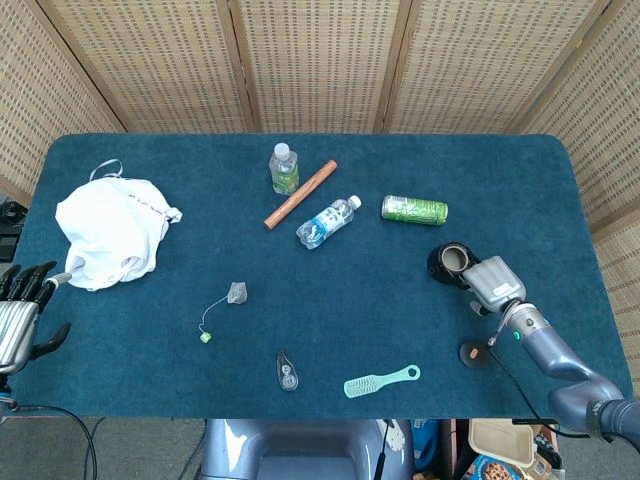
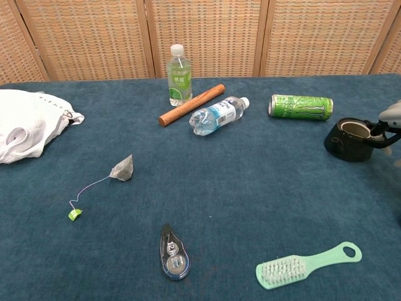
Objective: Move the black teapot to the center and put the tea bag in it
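The black teapot (image 1: pixel 447 262) stands lidless on the right side of the blue table (image 1: pixel 330 370); the chest view shows the teapot (image 2: pixel 348 139) with its handle pointing right. My right hand (image 1: pixel 492 283) sits against that handle, and in the chest view the right hand (image 2: pixel 390 119) shows at the frame's edge with its fingers curled on the handle. The tea bag (image 1: pixel 237 292) lies left of centre, its string running to a green tag (image 1: pixel 205 337); the chest view has the tea bag (image 2: pixel 123 168) too. My left hand (image 1: pixel 18 312) hangs at the table's left edge, holding nothing.
Behind centre lie a green-labelled bottle (image 1: pixel 284 168), a wooden stick (image 1: pixel 300 194), a water bottle (image 1: pixel 327 221) and a green can (image 1: pixel 414 209). A white cloth (image 1: pixel 108 232) lies at the left. Near the front are a correction-tape dispenser (image 1: pixel 287 369), a mint brush (image 1: pixel 380 380) and a small dark disc (image 1: pixel 473 352).
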Controlling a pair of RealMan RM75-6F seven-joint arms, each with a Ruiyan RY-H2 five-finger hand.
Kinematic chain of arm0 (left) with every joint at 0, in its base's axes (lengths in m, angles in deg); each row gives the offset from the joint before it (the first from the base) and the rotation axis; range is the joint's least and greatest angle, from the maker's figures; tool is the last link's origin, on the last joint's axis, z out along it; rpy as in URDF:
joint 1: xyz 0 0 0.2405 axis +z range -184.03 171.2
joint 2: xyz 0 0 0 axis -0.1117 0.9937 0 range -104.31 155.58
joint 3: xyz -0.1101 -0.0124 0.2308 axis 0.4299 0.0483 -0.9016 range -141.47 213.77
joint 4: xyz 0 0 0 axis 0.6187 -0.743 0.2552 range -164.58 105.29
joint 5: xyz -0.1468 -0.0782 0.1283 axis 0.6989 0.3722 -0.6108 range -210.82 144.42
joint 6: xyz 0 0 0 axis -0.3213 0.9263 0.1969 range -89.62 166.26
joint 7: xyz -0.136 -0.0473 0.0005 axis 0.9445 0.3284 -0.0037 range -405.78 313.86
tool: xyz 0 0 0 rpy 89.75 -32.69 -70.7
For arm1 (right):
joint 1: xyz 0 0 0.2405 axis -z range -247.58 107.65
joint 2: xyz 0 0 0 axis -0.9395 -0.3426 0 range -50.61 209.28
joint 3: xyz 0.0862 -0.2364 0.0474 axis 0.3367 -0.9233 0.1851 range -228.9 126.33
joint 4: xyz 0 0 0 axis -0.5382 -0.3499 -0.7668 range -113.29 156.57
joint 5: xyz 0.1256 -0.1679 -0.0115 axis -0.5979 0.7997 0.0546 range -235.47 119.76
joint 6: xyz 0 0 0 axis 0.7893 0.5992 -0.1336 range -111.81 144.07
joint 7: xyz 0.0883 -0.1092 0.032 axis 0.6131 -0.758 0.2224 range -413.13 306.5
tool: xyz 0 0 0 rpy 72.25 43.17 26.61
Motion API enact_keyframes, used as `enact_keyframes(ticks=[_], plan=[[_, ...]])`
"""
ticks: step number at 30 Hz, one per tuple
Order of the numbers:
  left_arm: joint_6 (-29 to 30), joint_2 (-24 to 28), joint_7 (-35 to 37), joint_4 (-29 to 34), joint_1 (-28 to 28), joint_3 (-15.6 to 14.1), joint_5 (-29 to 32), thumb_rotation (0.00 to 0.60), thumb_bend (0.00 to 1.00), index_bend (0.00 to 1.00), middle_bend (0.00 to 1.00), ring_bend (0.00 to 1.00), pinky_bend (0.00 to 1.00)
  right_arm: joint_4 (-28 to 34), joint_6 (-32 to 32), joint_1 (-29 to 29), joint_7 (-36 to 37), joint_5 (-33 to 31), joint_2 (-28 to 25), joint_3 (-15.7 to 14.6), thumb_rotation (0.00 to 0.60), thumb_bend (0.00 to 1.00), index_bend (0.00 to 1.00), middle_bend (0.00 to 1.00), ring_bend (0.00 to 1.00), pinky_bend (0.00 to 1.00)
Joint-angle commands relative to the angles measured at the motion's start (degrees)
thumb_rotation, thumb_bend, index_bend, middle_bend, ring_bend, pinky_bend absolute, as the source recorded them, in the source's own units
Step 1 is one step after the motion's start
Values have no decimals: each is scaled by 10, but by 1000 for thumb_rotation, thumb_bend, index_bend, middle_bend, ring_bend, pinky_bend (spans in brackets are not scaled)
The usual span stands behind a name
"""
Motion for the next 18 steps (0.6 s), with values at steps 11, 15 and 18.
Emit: enact_keyframes(ticks=[11, 15, 18], plan=[[-3, -1, 9, -5, 1, -2, 2, 600, 358, 193, 105, 103, 30, 8, -11, -13, -7, -9, -4, 2, 517, 486, 764, 669, 665, 669], [-3, -1, 11, -6, 1, -2, 2, 600, 357, 194, 105, 103, 30, 14, -4, -17, -1, -3, -8, 5, 524, 487, 795, 698, 676, 669], [-2, -1, 12, -6, 2, -2, 2, 600, 358, 194, 104, 103, 30, 22, 4, -18, 7, 4, -15, 9, 522, 488, 824, 726, 687, 669]])
